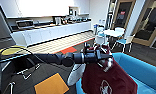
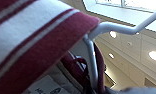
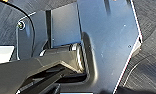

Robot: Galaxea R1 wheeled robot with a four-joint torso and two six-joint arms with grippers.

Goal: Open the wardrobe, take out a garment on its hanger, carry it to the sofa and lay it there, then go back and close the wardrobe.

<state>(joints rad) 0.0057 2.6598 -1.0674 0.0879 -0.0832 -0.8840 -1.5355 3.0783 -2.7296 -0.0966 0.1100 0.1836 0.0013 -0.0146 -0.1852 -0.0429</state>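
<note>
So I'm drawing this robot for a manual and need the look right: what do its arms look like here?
The left arm is a dark grey, nearly black tube built of rounded cylindrical segments with thicker collars at the joints. Near the wrist it carries blocky dark housings. In the right wrist view, that arm's own parts are a wide dark blue-grey plate with a pale edge, a round screw fitting and a thin black cable.

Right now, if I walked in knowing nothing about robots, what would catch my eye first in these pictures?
Probably the maroon jacket hanging from the robot's left arm, which reaches across the middle of the head view. Just behind and beside it lies the bright blue sofa, with a white kitchen counter along the far wall. From the left wrist, you see the thin white hanger rising out of the striped collar.
</note>
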